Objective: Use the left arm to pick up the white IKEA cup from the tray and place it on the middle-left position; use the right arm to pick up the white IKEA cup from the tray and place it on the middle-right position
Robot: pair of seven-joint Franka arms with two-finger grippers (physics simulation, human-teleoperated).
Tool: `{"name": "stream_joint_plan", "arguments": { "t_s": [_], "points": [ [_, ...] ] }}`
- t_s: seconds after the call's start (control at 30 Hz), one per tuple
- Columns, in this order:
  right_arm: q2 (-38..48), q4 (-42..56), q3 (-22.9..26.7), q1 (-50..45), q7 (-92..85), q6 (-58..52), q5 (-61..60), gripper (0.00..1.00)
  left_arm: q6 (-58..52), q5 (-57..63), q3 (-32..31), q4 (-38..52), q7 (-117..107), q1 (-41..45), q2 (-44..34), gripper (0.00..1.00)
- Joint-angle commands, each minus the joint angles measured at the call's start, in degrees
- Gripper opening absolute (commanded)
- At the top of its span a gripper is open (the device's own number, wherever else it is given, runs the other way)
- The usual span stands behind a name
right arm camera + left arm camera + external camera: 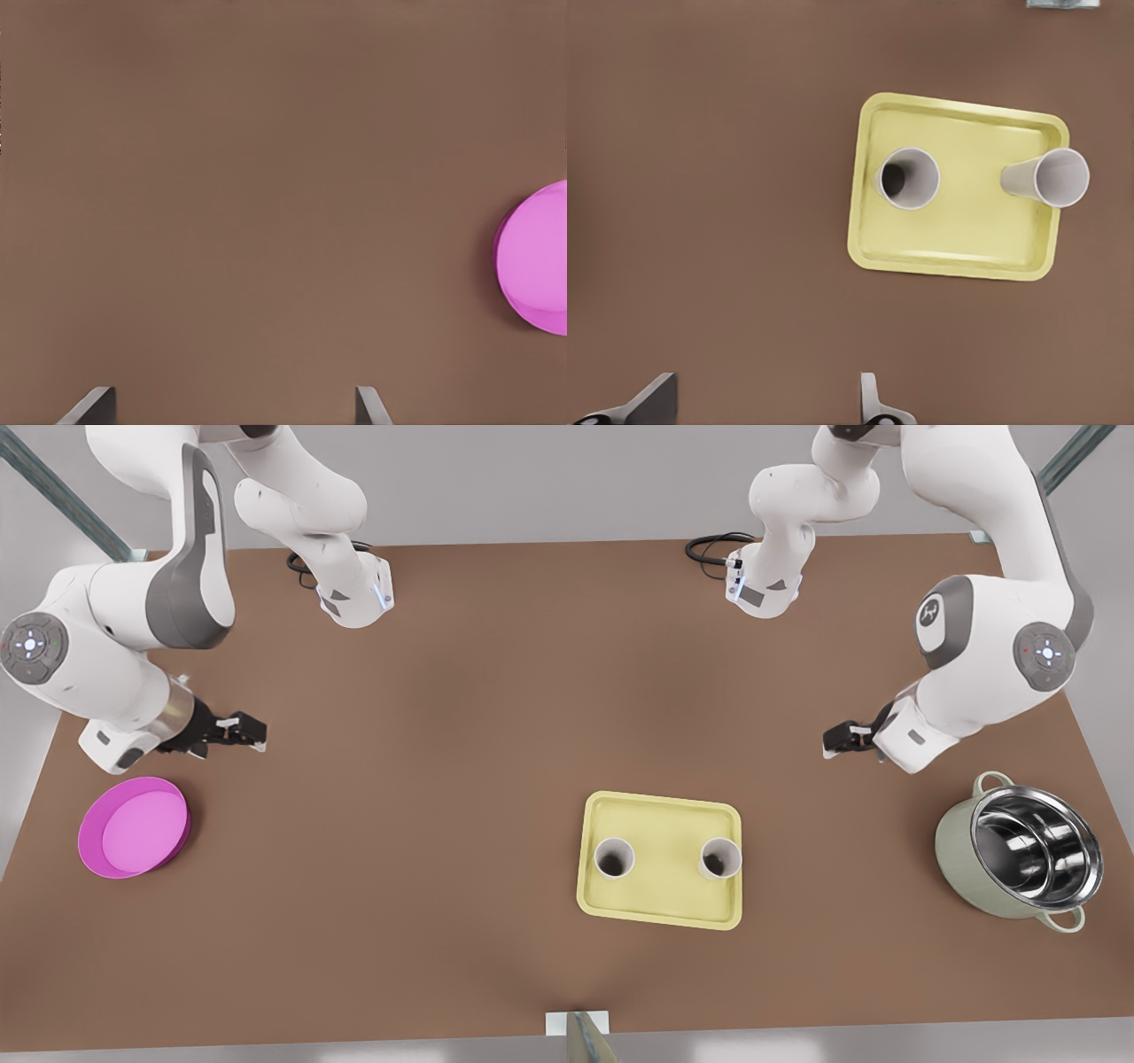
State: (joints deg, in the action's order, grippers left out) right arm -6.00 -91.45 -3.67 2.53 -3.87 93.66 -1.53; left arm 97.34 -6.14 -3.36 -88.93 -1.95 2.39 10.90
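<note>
Two white cups stand upright and side by side on the pale yellow tray (660, 899) (957, 248), which lies right of centre near the table's front edge. One cup (614, 857) (1059, 177) is toward the front view's left, the other (720, 857) (908, 177) toward its right. My left gripper (833, 742) (762, 407) hovers open and empty at the front view's right, behind the tray. Also open and empty, my right gripper (252, 731) (230, 407) hangs at the front view's left over bare brown tabletop.
A round magenta plate (133, 828) (536, 257) lies near the right gripper at the table's left side. A steel pot (1019, 855) stands at the right edge. A small bracket (576, 1026) sits at the front edge. Wide brown tabletop stretches between plate and tray.
</note>
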Motion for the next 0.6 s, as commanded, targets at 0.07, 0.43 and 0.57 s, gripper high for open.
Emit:
{"name": "stream_joint_plan", "arguments": {
  "t_s": [0.07,0.43,0.57],
  "points": [
    [0.03,0.04,0.06,0.2,-3.95,5.39,-0.23,1.0,7.78,-1.06,-0.42,0.07,0.63,1.91,2.02,1.0],
    [-27.13,25.0,-2.05,-15.09,22.85,13.82,0.21,1.0,24.12,2.72,-0.07,1.74,-1.83,6.75,21.97,1.0],
    [-35.3,30.63,-1.61,-26.08,41.74,24.19,0.3,1.0,27.47,2.89,-0.16,1.21,-2.27,7.19,24.79,1.0]
  ]
}}
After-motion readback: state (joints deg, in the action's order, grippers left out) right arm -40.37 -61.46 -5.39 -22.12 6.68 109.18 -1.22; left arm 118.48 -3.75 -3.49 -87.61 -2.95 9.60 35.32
